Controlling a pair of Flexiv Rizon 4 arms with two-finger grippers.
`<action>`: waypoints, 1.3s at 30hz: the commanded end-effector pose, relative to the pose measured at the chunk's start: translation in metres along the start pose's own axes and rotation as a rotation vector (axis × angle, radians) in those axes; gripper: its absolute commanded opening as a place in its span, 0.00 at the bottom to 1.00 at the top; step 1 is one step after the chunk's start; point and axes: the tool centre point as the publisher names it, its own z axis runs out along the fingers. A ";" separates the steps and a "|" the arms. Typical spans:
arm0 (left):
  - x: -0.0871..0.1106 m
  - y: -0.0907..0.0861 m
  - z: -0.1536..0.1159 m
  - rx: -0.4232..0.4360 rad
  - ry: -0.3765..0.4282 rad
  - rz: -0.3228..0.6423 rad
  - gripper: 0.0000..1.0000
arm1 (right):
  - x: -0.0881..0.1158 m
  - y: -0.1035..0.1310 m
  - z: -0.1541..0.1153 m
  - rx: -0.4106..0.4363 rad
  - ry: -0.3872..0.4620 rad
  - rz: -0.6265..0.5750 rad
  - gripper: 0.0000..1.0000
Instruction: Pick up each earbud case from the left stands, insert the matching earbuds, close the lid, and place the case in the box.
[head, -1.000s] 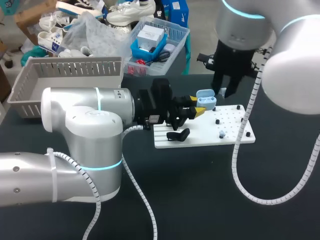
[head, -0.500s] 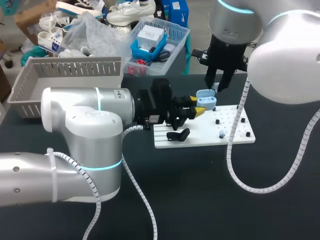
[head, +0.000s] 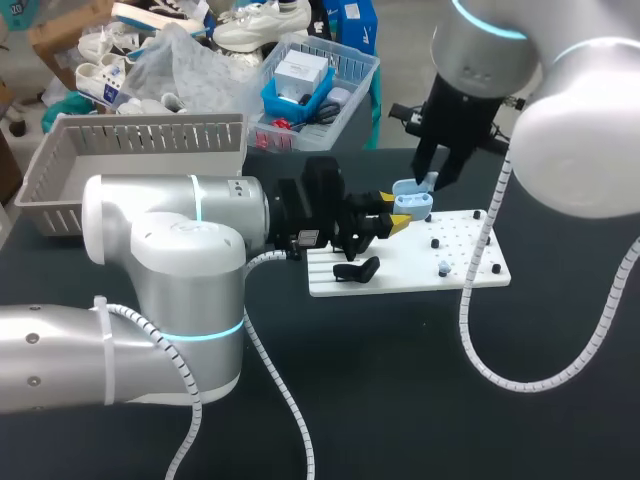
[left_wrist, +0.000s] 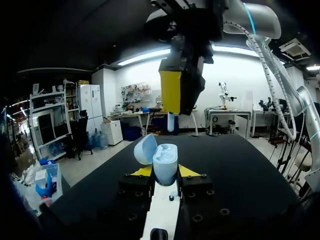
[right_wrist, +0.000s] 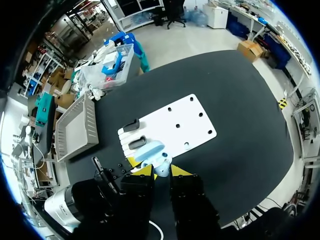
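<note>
Over the white board (head: 400, 275): one pale blue case (left_wrist: 162, 160), lid open, pinched by left gripper (left_wrist: 165, 172).
Right gripper (head: 434, 176): just above case, jaws narrow on one earbud (left_wrist: 171, 121), mostly hidden.
Stands (right_wrist: 131, 125): two, black.

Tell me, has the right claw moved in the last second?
Yes. The right claw, holding an earbud, moved leftward along the white board's far edge to above the open blue case.
</note>
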 end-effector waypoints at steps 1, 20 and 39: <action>0.001 -0.001 0.001 -0.006 -0.003 0.000 0.00 | 0.001 -0.001 0.001 -0.002 -0.006 0.001 0.00; 0.001 -0.001 0.001 -0.006 -0.003 0.000 0.00 | 0.003 -0.001 0.010 -0.014 0.012 0.008 0.00; 0.001 -0.001 0.001 -0.006 -0.003 0.000 0.00 | 0.001 0.001 0.013 -0.021 0.022 0.000 0.00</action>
